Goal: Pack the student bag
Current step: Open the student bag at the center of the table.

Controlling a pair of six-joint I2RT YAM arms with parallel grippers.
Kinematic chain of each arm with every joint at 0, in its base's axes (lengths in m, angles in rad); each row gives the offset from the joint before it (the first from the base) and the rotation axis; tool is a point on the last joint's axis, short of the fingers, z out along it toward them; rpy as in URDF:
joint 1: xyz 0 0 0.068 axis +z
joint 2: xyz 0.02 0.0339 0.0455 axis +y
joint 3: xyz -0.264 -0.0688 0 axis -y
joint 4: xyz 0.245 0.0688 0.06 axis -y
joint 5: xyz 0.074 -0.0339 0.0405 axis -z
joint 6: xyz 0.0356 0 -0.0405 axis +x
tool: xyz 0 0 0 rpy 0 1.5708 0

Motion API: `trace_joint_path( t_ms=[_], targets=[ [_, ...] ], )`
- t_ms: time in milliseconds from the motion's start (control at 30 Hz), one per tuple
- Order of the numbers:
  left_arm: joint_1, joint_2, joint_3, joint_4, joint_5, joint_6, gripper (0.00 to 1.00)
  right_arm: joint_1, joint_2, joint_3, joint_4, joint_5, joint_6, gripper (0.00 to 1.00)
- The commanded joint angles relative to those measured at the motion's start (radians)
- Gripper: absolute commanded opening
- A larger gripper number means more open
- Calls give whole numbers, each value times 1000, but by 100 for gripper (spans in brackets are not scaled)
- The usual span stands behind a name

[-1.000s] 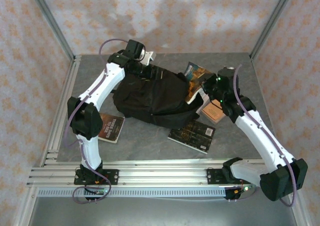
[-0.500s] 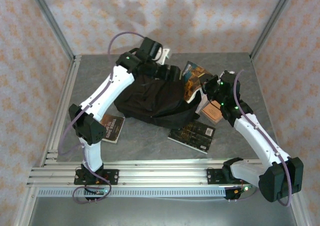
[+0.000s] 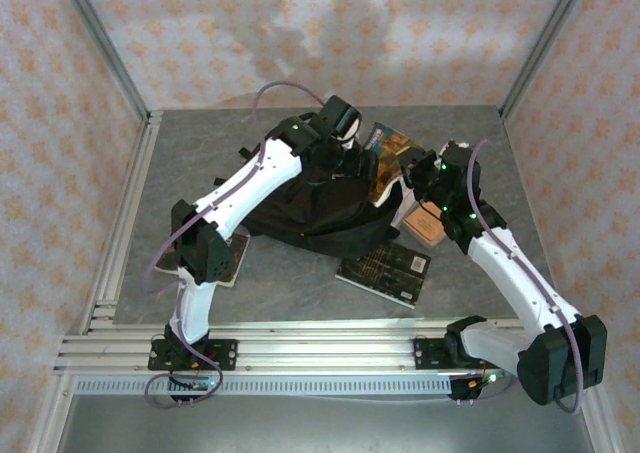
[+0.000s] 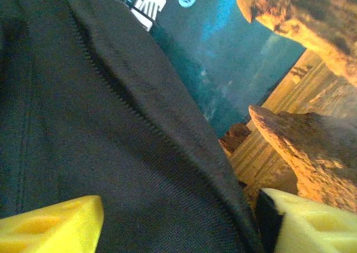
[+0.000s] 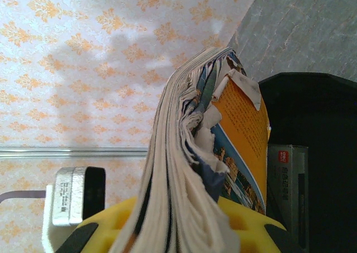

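From above, the student bag (image 3: 310, 208) lies mid-table, with the left gripper (image 3: 352, 156) over its far right edge and the right gripper (image 3: 412, 171) holding a paperback (image 3: 385, 158) upright just beside it. At the left wrist, the yellow fingers (image 4: 56, 225) stand apart with nothing held, straddling the bag's zipped edge next to the paperback's teal cover. At the right wrist, the jaws are clamped on the paperback's lower edge, its pages fanned.

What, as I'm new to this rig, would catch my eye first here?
A black backpack lies slumped mid-table. At its right edge the right end effector grips a paperback book with a teal-and-orange cover, while the left end effector hovers open over the bag's zipper beside it.
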Motion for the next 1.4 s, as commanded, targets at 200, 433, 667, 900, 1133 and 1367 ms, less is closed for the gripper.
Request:
trace_joint_path(
  t_ms=[200, 433, 667, 900, 1133, 1367],
  targets=[
    [-25, 4, 27, -3, -1, -24, 9, -1, -56, 26, 33, -11, -35, 0],
    [23, -57, 83, -95, -34, 82, 0, -1, -83, 75, -153, 37, -143, 0],
    [133, -181, 61, -126, 9, 194, 0, 0, -142, 61, -279, 30, -216, 0],
    [160, -210, 66, -141, 42, 255, 0, 0, -123, -5, -194, -102, -118, 0],
    [162, -205, 91, -151, 76, 277, 0, -1, -47, -66, 54, -209, 65, 0],
    [173, -191, 146, -160, 94, 289, 0, 12, 21, -97, 208, -244, 162, 0]
  ],
)
